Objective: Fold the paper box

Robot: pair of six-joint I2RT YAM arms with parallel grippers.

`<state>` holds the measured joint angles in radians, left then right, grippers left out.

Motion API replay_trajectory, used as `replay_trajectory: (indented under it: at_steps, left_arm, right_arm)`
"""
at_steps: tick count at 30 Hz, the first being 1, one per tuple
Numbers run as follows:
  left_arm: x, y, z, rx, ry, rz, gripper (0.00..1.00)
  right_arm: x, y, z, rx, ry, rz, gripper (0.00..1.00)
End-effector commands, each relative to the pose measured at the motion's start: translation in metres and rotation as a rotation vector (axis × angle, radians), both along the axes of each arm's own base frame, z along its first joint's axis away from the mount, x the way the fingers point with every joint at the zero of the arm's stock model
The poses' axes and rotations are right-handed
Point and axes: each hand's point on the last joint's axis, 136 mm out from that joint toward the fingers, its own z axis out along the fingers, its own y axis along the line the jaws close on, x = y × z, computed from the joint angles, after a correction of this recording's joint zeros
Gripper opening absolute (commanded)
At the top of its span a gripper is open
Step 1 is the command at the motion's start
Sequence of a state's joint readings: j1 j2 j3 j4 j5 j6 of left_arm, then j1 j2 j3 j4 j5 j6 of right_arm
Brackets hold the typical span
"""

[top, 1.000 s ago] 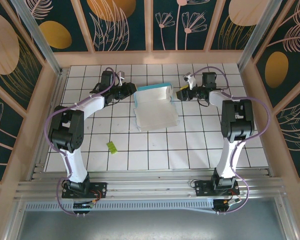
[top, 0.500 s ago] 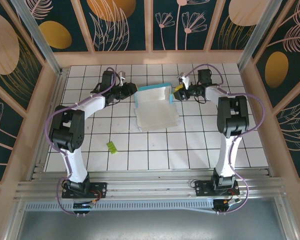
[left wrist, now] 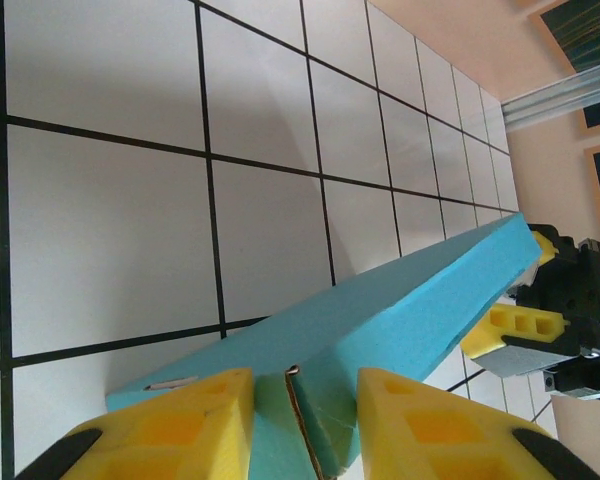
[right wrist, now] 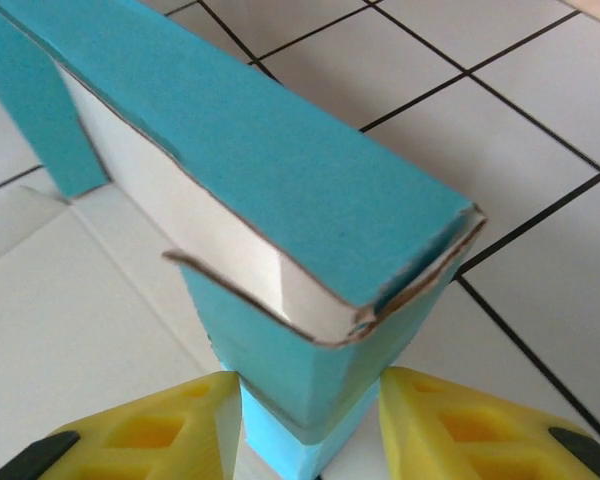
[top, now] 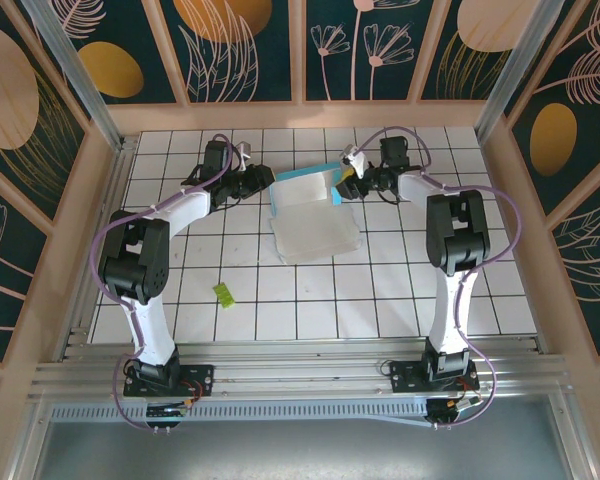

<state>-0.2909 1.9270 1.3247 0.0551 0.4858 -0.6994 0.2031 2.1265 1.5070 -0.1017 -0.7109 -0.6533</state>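
Paper box [top: 313,232] is at the far middle of the tiled table [top: 280,320], between the two arms. It is half open. The white inside panel lies flat on the tiles on the near side. The teal back wall stands upright along the far edge, with short teal side flaps at its ends.

Left gripper [top: 264,180] is at the left end of that wall and right gripper [top: 342,184] is at the right end. Both are up off the tiles.

Left wrist view: the left fingers [left wrist: 170,425] are yellow and sit one on each side of the teal corner. The corner is pinched and card fills the gap between them. A raw card edge shows in the middle of the grip. The teal wall runs away from the camera, slightly tilted. The right gripper's yellow pad sits at its far end, touching or just beside the wall; can't tell which.

Right wrist view: the right fingers [right wrist: 470,430] are yellow too, one on each side of the box's other corner. The pads are up against both teal faces, so the corner is pinched. The corner edge is a bit crushed and frayed, and white card lining shows under the teal top edge.

A small yellow-green scrap [top: 223,292] lies on the tiles on the near left, well apart from the box. Nothing is touching it.
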Motion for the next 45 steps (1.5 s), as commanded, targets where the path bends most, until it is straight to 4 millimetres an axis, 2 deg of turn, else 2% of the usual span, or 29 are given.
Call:
replay_trajectory:
  at_steps: [1, 7, 11, 14, 23, 27, 29, 33, 36, 37, 41, 45]
  left_arm:
    - [0.0, -0.009, -0.002, -0.001, 0.003, -0.031, 0.32]
    - [0.001, -0.009, -0.001, -0.005, -0.001, -0.032, 0.32]
    - [0.001, -0.011, 0.0, -0.007, -0.002, -0.035, 0.32]
    - [0.001, -0.011, 0.001, -0.007, -0.003, -0.037, 0.32]
    - [0.002, -0.011, 0.003, -0.009, -0.008, -0.038, 0.32]
    - [0.002, -0.011, 0.002, -0.008, -0.006, -0.037, 0.32]
    - [0.002, -0.011, 0.002, -0.01, -0.005, -0.038, 0.32]
    - [0.001, -0.012, 0.001, -0.012, -0.003, -0.039, 0.32]
    - [0.001, -0.011, 0.002, -0.012, -0.003, -0.038, 0.32]
    - [0.001, -0.012, 0.001, -0.011, -0.003, -0.038, 0.32]
    - [0.001, -0.011, 0.002, -0.008, -0.005, -0.038, 0.32]
    - [0.0, -0.01, 0.001, -0.008, -0.003, -0.036, 0.32]
  right_arm:
    - [0.001, 0.01, -0.006, -0.065, -0.05, -0.009, 0.39]
    - [0.014, 0.003, -0.015, -0.135, -0.06, -0.133, 0.3]
    - [0.021, -0.004, -0.021, -0.164, -0.045, -0.239, 0.29]
    - [0.024, -0.006, -0.025, -0.171, -0.043, -0.279, 0.32]
    - [0.026, -0.004, -0.035, -0.219, -0.056, -0.299, 0.09]
    - [0.028, -0.006, -0.04, -0.256, -0.058, -0.329, 0.01]
    - [0.027, -0.006, -0.04, -0.261, -0.051, -0.345, 0.01]
    - [0.024, -0.004, -0.044, -0.248, -0.023, -0.339, 0.13]
    - [0.025, -0.003, -0.047, -0.254, -0.014, -0.341, 0.16]
    - [0.025, -0.003, -0.049, -0.258, -0.011, -0.339, 0.15]
    - [0.026, 0.0, -0.049, -0.262, -0.01, -0.315, 0.03]
    - [0.028, 0.002, -0.038, -0.234, -0.021, -0.315, 0.02]
